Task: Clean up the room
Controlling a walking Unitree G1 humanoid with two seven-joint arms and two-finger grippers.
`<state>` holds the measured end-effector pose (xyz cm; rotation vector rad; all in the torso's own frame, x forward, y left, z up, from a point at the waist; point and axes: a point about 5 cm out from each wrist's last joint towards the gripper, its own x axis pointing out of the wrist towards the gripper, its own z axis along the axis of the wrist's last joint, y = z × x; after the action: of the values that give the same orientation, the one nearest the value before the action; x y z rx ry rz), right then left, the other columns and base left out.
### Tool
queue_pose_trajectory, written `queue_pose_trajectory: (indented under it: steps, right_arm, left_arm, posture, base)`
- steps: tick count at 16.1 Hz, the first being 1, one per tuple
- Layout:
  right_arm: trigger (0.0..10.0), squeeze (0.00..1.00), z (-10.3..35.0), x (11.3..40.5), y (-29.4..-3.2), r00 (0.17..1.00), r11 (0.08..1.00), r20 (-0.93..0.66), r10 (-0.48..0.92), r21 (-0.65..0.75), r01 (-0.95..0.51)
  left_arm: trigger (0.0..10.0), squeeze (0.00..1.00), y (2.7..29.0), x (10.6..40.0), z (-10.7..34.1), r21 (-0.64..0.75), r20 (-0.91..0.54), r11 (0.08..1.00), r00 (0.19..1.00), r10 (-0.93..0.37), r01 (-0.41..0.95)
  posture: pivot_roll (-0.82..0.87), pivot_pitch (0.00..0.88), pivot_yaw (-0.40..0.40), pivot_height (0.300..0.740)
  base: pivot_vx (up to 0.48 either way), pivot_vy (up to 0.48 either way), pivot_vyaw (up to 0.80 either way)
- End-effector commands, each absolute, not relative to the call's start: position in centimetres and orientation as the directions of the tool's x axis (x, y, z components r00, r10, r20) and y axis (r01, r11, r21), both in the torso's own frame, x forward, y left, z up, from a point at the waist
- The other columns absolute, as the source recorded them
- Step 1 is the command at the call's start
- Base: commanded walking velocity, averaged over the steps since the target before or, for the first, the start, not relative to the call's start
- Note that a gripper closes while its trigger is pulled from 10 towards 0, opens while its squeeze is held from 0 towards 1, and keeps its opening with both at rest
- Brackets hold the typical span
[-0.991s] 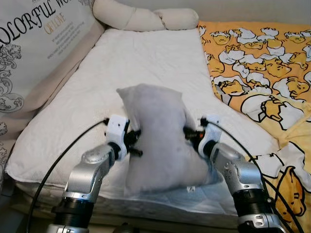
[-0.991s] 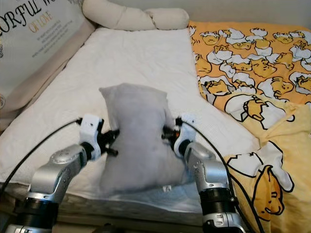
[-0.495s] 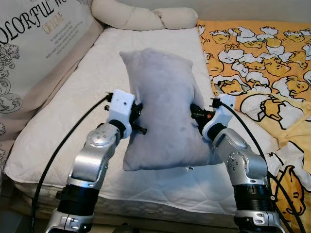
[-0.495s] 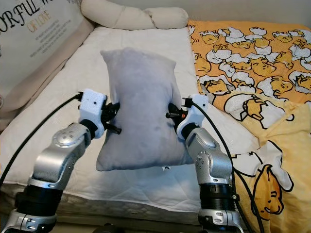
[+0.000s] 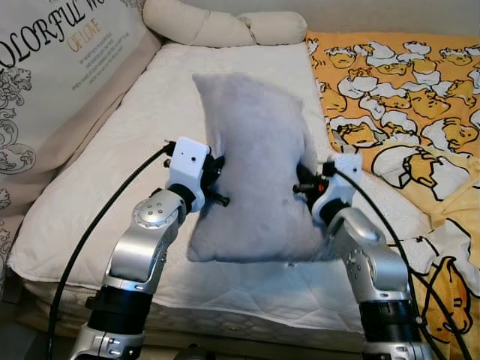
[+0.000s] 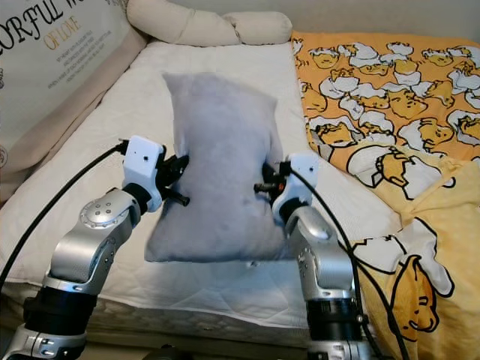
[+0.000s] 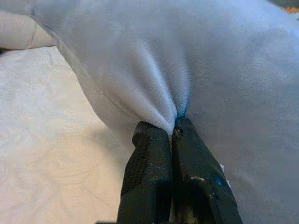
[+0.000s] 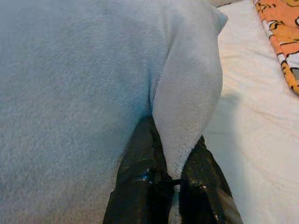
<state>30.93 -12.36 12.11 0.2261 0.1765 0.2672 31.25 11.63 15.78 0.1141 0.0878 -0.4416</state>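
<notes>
Open white mattress (image 5: 90, 187) all round, quilted and faintly puckered; near edge low in the head views, just past the silver arms; far end closed off by a long cream bolster (image 5: 217, 26), soft and sausage-shaped; robot's left side bounded by a tall printed cushion (image 5: 52, 67) with ornate lettering; right side taken up by an orange duvet (image 5: 405, 97) patterned with cartoon ducks in eggshells, rumpled toward the near corner.

Grey pillow (image 5: 255, 172) up over the middle of the mattress, held on its two long sides, fleecy and plump, roughly rectangular, top corners pointed, lower edge sagging wide above the sheet with shadow beneath.

Left hand (image 7: 172, 133) pinched tight on a fold of the pillow's left seam, black fingers pressed together with fabric bunched between the tips; right hand (image 8: 175, 156) likewise clamped on the opposite seam, a thick ridge of fleece squeezed between its fingers; black cables looping back from both wrists.
</notes>
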Motion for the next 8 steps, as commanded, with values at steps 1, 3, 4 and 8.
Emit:
queue_pose_trajectory:
  steps: [1, 3, 4, 8]
  right_arm:
    - [10.0, 0.00, 12.75, 30.83, -12.00, 0.951, 0.938, -0.116, 0.288, 0.232, -0.256]
    - [10.0, 0.00, 12.33, 30.60, -12.47, 0.957, 0.945, -0.126, 0.261, 0.236, -0.227]
    - [10.0, 0.00, 12.26, 30.58, -12.55, 0.956, 0.939, -0.133, 0.260, 0.265, -0.218]
    - [10.0, 0.00, 12.57, 30.74, -12.72, 0.961, 0.935, -0.121, 0.250, 0.286, -0.207]
  left_arm:
    - [10.0, 0.00, 11.45, 31.22, 16.67, 0.106, -0.058, 0.892, 0.899, -0.435, 0.439]
    - [10.0, 0.00, 11.44, 31.32, 16.67, 0.122, -0.063, 0.889, 0.897, -0.437, 0.442]
    - [10.0, 0.00, 11.44, 31.38, 16.66, 0.121, -0.067, 0.888, 0.896, -0.439, 0.444]
    - [10.0, 0.00, 11.49, 31.67, 16.52, 0.123, -0.083, 0.886, 0.894, -0.440, 0.448]
  posture:
    - [0.02, 0.000, 0.052, 0.740]
    - [0.02, 0.000, 0.060, 0.740]
    - [0.02, 0.000, 0.065, 0.740]
    - [0.02, 0.000, 0.069, 0.740]
  base:
    - [0.000, 0.000, 0.00]
    - [0.000, 0.000, 0.00]
    - [0.000, 0.000, 0.00]
    - [0.000, 0.244, -0.72]
